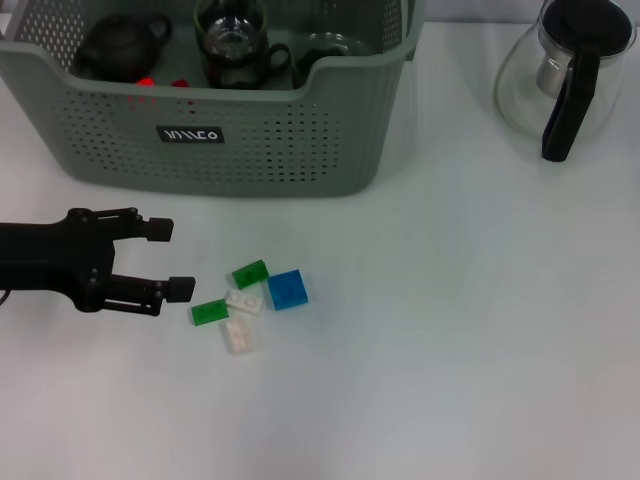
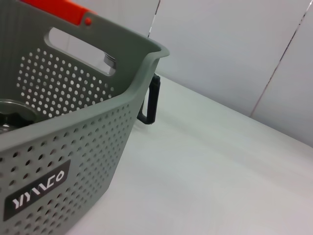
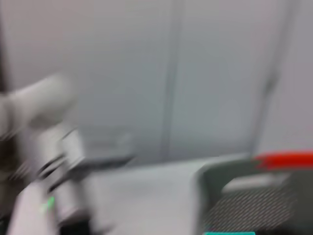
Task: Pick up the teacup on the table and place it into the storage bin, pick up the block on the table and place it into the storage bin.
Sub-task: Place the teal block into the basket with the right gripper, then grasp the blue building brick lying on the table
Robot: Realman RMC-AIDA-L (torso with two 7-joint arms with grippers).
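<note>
The grey-green storage bin [image 1: 300,130] stands at the back left, its black label facing me. Inside it are a dark teapot [image 1: 120,42] and a glass teacup [image 1: 232,45] in a black holder. Several small blocks lie together on the table: a blue block [image 1: 288,289], two green ones [image 1: 250,273] [image 1: 209,312] and two white ones [image 1: 243,300] [image 1: 238,335]. My left gripper [image 1: 168,259] is open, low over the table just left of the blocks, with nothing between its fingers. The left wrist view shows the bin's perforated wall [image 2: 88,142] close up. My right gripper is out of view.
A glass pot [image 1: 565,75] with a black handle and lid stands at the back right. Its handle [image 2: 149,100] shows past the bin's corner in the left wrist view. Something red [image 1: 160,82] lies in the bin. The right wrist view is blurred.
</note>
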